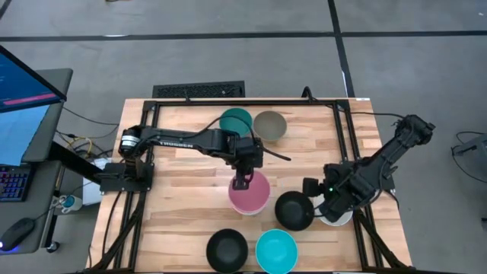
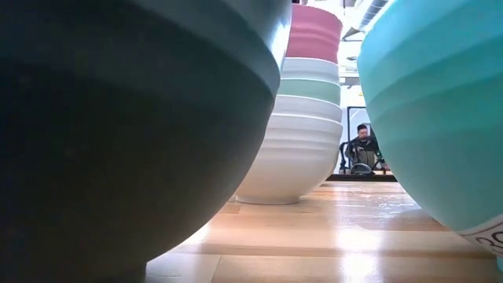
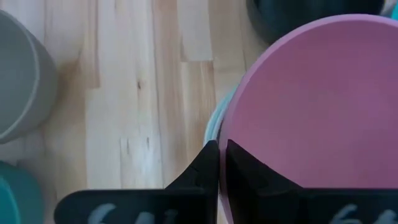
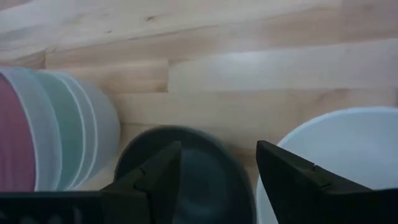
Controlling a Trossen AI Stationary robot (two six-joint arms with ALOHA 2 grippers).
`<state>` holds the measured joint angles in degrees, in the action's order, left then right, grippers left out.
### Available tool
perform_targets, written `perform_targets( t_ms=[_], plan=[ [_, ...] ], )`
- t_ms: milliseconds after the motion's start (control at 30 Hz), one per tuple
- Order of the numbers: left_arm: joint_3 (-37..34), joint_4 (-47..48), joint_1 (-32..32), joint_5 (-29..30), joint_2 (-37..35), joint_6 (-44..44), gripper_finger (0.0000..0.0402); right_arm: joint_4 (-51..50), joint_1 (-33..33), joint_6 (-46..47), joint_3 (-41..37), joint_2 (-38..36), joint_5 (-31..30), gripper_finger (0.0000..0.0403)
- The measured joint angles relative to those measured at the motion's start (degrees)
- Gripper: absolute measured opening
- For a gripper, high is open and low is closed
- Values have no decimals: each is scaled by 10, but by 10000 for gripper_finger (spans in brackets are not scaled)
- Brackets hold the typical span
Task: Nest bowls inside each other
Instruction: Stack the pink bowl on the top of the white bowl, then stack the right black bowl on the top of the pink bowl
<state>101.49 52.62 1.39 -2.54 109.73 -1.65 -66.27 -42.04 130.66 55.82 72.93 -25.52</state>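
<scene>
Several smooth, rigid bowls dot the wooden surface [image 1: 175, 152]. Mid-frame, the left claw [image 1: 242, 181] is clenched on the pink bowl [image 1: 249, 194]'s thin rim, probably the surest hold. The right claw [image 1: 313, 199], released, hangs over a black bowl [image 1: 293, 211] at lower right.

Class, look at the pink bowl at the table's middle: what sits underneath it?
The pink bowl tops a nested stack: a white bowl, a sage green bowl, then two white bowls. Their insides, and any further bowls, are hidden.
</scene>
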Motion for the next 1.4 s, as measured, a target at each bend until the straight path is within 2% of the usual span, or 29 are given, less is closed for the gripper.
perform_targets(
  t_ms=[167,500,567,667,900,1100,1233,1400],
  plan=[
    [0,18,-6,6,0,16,13,13,-3,-6,-1,5,1,230],
    [0,-1,-6,-15,6,38,112,18,-2,-17,-1,5,1,231],
    [0,8,-7,-40,6,38,127,18,-2,-17,-1,5,1,231],
    [0,29,-12,-69,10,43,130,18,-2,-17,-1,5,1,231],
    [0,23,-5,-31,8,40,111,22,-2,-23,-1,5,15,231],
    [14,7,-4,-30,-13,38,126,23,0,-52,-1,7,32,231],
    [39,9,-3,-35,-20,38,142,30,15,-112,-1,25,55,231],
    [60,5,8,-39,-26,30,153,80,53,-282,-1,63,104,231]
  ],
)
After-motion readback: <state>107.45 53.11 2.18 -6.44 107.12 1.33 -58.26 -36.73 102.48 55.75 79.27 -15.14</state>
